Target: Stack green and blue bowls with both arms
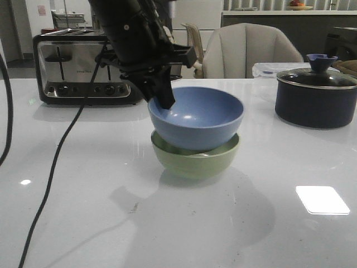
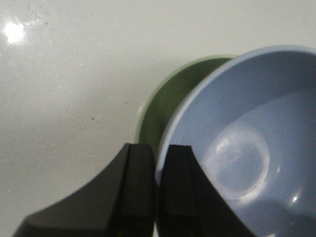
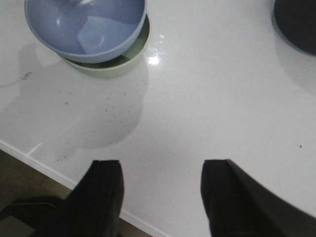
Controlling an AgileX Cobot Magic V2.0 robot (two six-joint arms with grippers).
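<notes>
The dusty blue bowl (image 1: pixel 196 117) sits tilted inside the pale green bowl (image 1: pixel 195 159) at the table's middle. My left gripper (image 1: pixel 163 96) is shut on the blue bowl's left rim, one finger inside and one outside. In the left wrist view the blue bowl (image 2: pixel 247 148) fills the right part of the frame, the green bowl (image 2: pixel 165 106) peeks out behind it, and the gripper (image 2: pixel 157 168) pinches the rim. My right gripper (image 3: pixel 160 175) is open and empty above the table's front edge, apart from the blue bowl (image 3: pixel 86 27) and the green bowl (image 3: pixel 116 66); it is out of the front view.
A chrome toaster (image 1: pixel 78 70) stands at the back left. A dark navy lidded pot (image 1: pixel 315 95) stands at the back right, its edge also in the right wrist view (image 3: pixel 298 24). A black cable (image 1: pixel 56 162) hangs above the left of the table. A chair (image 1: pixel 248 50) stands behind.
</notes>
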